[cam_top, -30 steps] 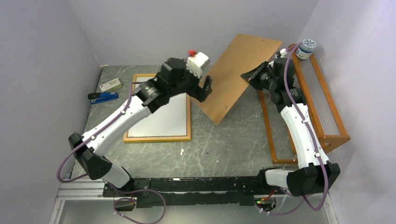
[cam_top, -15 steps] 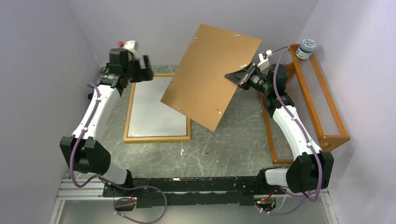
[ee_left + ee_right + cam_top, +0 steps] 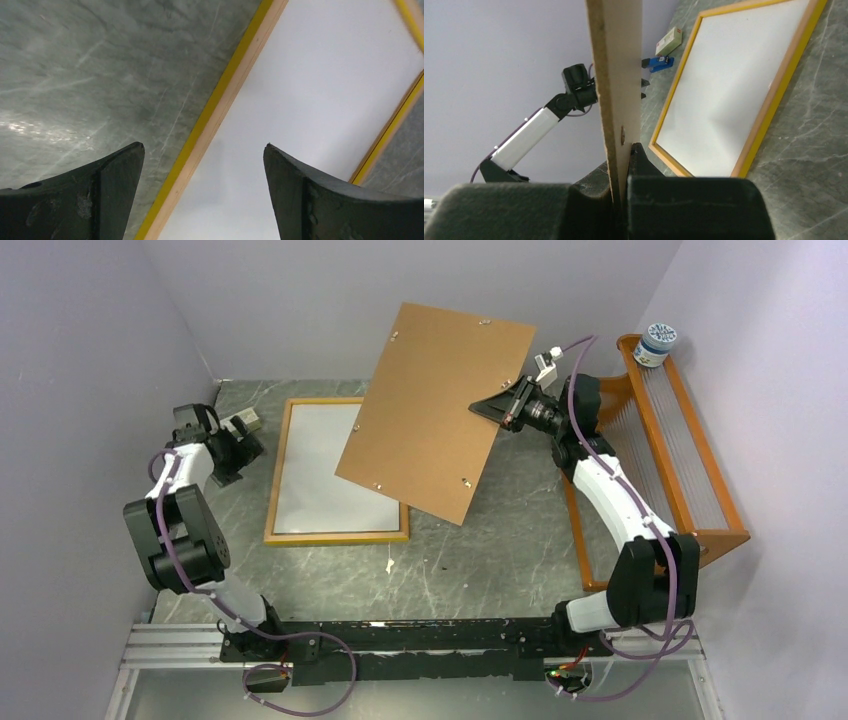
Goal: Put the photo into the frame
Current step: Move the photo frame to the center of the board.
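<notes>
Just beneath left claw (image 3: 203,145), frame (image 3: 220,105) edge.

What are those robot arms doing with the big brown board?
The right tool is shut on one edge of the brown board, holding it tilted in the air. The frame lies flat below with the photo inside, white back up. The left tool hangs open near the frame's left edge, holding nothing.

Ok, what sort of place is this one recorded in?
Probably a lab test cell rather than a home: plain lilac walls box in a marbled grey table, with a black mounting rail along its near edge.
</notes>
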### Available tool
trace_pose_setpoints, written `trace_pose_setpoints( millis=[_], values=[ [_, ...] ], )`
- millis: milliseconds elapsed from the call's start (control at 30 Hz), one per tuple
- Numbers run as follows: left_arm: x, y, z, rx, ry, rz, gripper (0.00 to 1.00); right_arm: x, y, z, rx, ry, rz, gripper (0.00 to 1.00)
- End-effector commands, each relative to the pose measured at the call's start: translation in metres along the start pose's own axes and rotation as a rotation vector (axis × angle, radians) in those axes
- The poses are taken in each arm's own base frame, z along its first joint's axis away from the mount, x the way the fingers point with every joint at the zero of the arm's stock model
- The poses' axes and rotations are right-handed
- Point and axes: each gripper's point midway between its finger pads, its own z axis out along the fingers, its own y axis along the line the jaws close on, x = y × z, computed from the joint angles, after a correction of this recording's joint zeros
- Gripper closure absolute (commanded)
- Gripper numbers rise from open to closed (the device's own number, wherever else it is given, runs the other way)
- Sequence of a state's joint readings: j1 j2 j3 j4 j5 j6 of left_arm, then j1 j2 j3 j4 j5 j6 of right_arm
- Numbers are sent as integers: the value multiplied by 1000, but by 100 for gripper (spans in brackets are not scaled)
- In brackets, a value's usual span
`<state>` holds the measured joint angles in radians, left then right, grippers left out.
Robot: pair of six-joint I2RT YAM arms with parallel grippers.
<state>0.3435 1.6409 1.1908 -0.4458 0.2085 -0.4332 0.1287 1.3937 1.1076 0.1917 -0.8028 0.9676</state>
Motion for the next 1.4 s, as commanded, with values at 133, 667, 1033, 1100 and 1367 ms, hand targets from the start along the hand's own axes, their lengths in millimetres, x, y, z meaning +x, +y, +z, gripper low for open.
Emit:
trace_pose_setpoints(
  millis=[133,667,1033,1100,1367],
  values=[
    [6,-23,34,217,65,-20,6,-11,22,7,-120,10,-108,100],
    [-1,-49,95,420,190,-5,22,4,-20,31,-48,132,-69,100],
    [49,-82,95,527,274,-101,24,23,-52,55,-27,161,23,100],
    [61,-94,95,543,301,-80,24,31,-58,61,-8,190,33,100],
    [75,-116,93,542,318,-57,21,54,-78,83,22,291,126,100]
  ],
)
